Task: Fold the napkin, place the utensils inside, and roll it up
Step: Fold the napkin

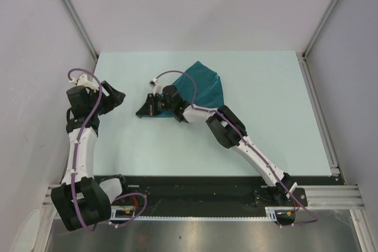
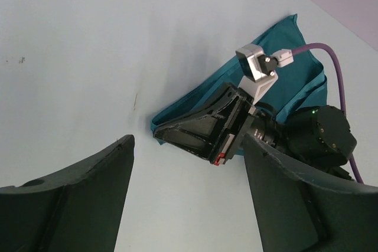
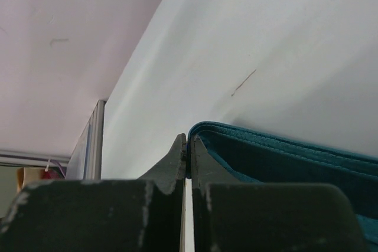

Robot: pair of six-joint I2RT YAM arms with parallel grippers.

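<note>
right gripper (image 3: pixel 187 140) closed at folded corner of napkin (image 1: pixel 207 87), cloth pinch unclear | left gripper (image 1: pixel 118 95) wide, empty | risk: if you drag now, corner slips free and layers splay

- The napkin (image 1: pixel 207 87) lies on the tabletop (image 1: pixel 266 140), closer to the far edge than the near edge and about midway between the left and right edges.
- The right end effector (image 1: pixel 140 112) is at the napkin's near-left corner.
- The left end effector (image 1: pixel 120 95) is left of both, apart from the napkin, near the left edge.
</note>
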